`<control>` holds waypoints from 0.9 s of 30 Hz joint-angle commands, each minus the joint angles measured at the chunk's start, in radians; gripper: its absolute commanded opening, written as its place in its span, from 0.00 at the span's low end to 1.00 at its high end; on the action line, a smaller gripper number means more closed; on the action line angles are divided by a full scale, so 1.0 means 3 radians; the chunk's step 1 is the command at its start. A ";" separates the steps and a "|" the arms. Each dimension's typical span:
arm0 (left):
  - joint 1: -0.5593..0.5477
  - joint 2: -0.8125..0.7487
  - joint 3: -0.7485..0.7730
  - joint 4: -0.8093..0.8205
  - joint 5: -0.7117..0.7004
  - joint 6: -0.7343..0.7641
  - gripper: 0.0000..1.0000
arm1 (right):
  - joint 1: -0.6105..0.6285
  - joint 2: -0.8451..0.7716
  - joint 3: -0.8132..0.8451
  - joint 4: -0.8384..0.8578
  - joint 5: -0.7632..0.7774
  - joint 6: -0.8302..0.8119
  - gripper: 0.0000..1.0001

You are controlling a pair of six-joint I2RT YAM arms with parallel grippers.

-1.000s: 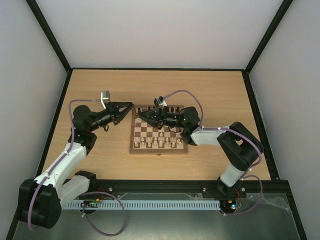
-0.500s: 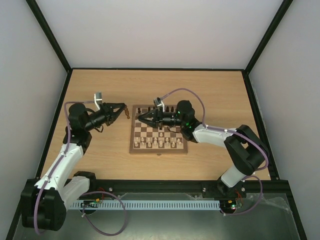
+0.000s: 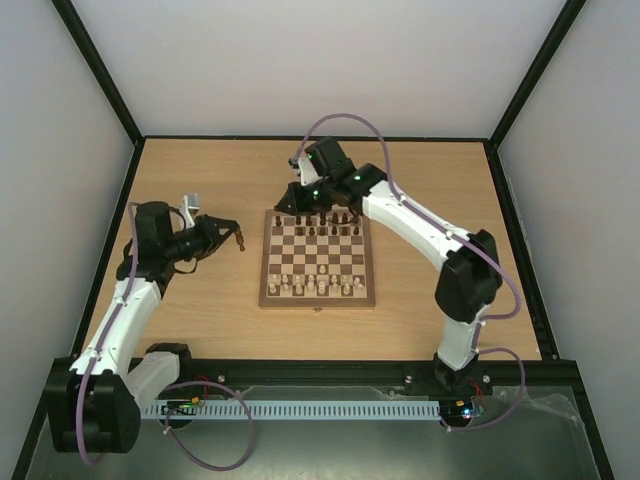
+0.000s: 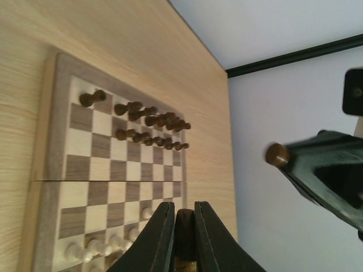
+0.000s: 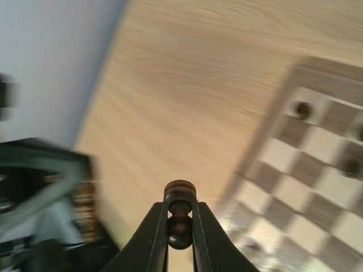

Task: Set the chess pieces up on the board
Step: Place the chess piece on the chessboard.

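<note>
The board (image 3: 268, 296) lies mid-table, with dark chess pieces (image 3: 322, 221) in its two far rows and cream chessmen along the near rows. Just left of the board hangs my left gripper (image 3: 238, 241), shut on a dark chess piece (image 4: 185, 228) that fills the gap between its fingers. My right gripper (image 3: 285, 208) hovers over the board's far-left corner, shut on a dark pawn (image 5: 180, 194) whose round base sticks out past the fingertips. The left wrist view shows the board (image 4: 51, 122) and the right gripper's pawn (image 4: 277, 154).
Cream chessmen (image 3: 316, 288) stand in the board's near rows. Bare wooden tabletop (image 3: 200, 180) surrounds the board, bounded by a black frame and pale walls. The right arm (image 3: 420, 225) reaches over the table right of and behind the board.
The right arm has lifted off the board and swung its gripper to the far-left corner. The left gripper has drawn back left and nearer, away from the board, still gripping its piece.
</note>
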 commanded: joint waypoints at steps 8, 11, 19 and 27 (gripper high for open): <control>0.0054 0.0147 0.0062 -0.0252 -0.0106 0.0414 0.04 | 0.0411 0.0826 0.0880 -0.1860 0.1933 -0.0664 0.08; 0.0058 0.0189 0.0068 -0.0244 -0.0105 0.0452 0.03 | 0.0518 0.1039 0.1129 -0.2007 0.2172 -0.0644 0.08; 0.0082 0.0259 0.0066 -0.0243 -0.0126 0.0539 0.03 | 0.0584 0.1453 0.1514 -0.2073 0.2389 -0.0623 0.08; 0.0130 0.0314 0.0066 -0.0245 -0.0113 0.0595 0.03 | 0.0580 0.1744 0.1841 -0.1997 0.2400 -0.0671 0.09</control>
